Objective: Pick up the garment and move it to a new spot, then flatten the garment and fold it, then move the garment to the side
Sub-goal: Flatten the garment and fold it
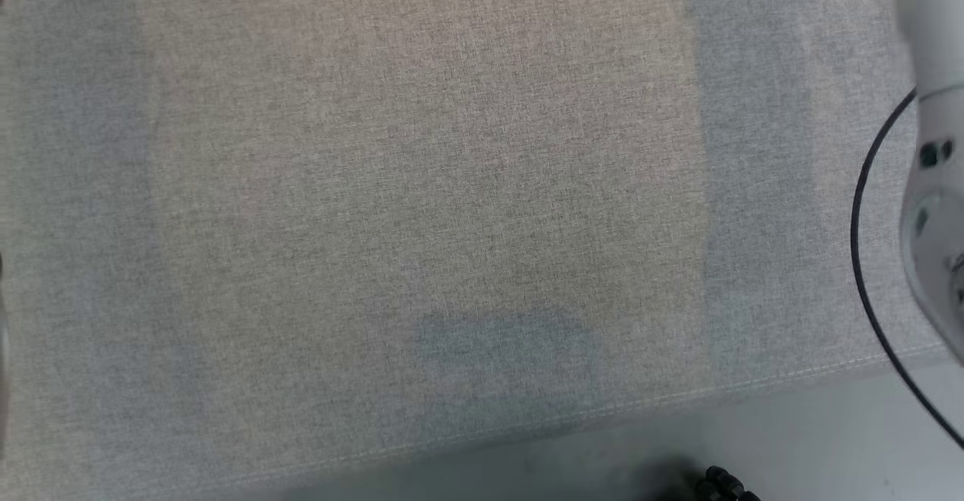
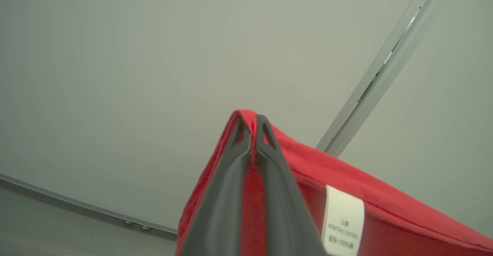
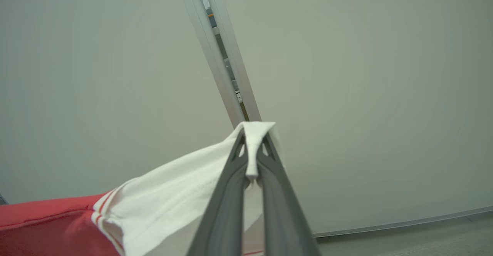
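The left tool (image 2: 252,124) is pressed together on a red edge of the red-and-white fabric garment (image 2: 346,171), near its white care label (image 2: 342,221). The right tool (image 3: 253,140) is pinching a narrow tuck of the garment's white, red-striped part. Both grips are raised above the grey woven-cloth tabletop (image 1: 422,184), and the garment seems to be stretched between them over it.

The step in hand looks like carrying the garment to its new spot. To do it well, hold both pinches firm and level above the tabletop, with the span taut enough not to bunch. Lower the hanging edge onto the tabletop first, then draw back so the cloth lies flat. The right tuck is slim, so a sharp tug could slip it.
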Motion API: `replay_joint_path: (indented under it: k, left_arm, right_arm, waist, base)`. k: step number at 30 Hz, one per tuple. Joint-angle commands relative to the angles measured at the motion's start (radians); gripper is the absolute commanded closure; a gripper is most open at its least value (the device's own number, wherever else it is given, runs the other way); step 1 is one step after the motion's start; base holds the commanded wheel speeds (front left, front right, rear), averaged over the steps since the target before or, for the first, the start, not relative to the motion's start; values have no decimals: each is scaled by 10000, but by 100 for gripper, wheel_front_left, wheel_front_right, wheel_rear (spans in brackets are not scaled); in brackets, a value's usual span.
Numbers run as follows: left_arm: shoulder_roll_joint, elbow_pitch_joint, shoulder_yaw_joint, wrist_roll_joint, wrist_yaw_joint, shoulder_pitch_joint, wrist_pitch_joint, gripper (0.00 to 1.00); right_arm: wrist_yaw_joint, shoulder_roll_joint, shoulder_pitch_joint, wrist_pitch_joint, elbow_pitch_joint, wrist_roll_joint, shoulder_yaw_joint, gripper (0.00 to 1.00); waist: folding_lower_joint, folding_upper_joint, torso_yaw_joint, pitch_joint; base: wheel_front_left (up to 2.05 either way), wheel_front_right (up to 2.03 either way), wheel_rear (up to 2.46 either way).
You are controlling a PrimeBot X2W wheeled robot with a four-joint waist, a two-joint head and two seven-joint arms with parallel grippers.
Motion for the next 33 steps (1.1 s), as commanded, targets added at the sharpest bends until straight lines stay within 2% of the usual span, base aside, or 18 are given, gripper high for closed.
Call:
replay_joint_path:
  k: [1,5,11,14,17,25,33]
  left_arm:
    - [95,-19,12,-103,-128,479,80,100]
    - [164,-486,96,-554,-498,1902,243,100]
    - [483,-2022,249,-1287,-680,5144,595,100]
    - [653,-3037,202,-1380,-490,7184,707,100]
    - [504,-4123,159,-1587,-187,9165,847,100]
    - [321,-6505,-470,-1364,704,13174,830,100]
    - [7,-7274,-602,-1331,1256,15282,341,100]
  right_arm:
    - [-18,-197,500,90,-142,277,153,100]
    - [-18,-740,2279,680,-1317,1691,1066,100]
    - [-18,-1636,5939,1645,-3617,3527,2059,100]
    - [-19,-2025,8000,2000,-4836,4082,2233,100]
    - [-19,-2272,9993,2186,-5815,4417,2051,100]
    - [-18,-1943,13850,2578,-7856,4444,1119,100]
    - [-16,-1309,16031,3151,-9132,4027,285,100]
  waist:
    - [-1,0,46,-343]
    - [-1,0,172,-1161]
    - [-1,0,317,-2565]
    - [-1,0,472,-3187]
    - [-1,0,600,-3656]
    - [-1,0,796,-4317]
    - [-1,0,885,-4604]
  base:
    - [0,0,0]
    - [0,0,0]
    - [0,0,0]
    - [0,0,0]
    - [0,0,0]
    - [0,0,0]
    - [0,0,0]
